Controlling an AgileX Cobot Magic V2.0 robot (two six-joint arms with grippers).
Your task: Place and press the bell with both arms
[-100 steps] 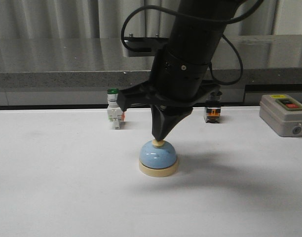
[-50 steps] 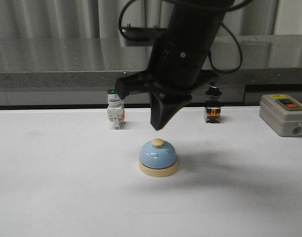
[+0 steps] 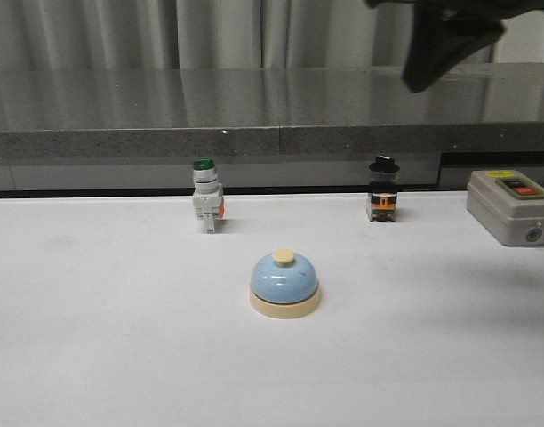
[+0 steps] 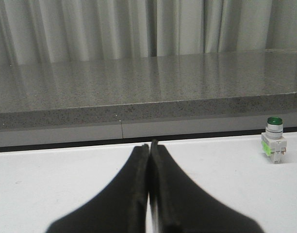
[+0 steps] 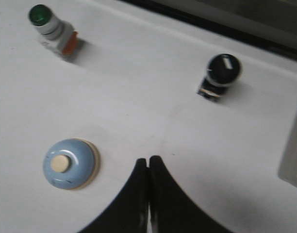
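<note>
Now right pincer [image 3: 419, 84] (tips pressed together) lifted far off bell [image 3: 284, 283], up-right.

The right gripper [image 3: 423, 80] is blurred and cut off above.

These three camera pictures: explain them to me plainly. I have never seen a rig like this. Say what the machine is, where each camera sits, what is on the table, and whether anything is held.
This is a two-armed robot at a white table. The front picture looks forward over the table. The other two come from cameras on the wrists, so the black wedges at the bottom are each hand's two fingers.

The left hand is shut and empty. The right hand is also shut and empty, raised high above the table.

On the table stand a blue bell, a green-capped switch, a black knob switch and a grey box with a red button. Nothing is held.
</note>
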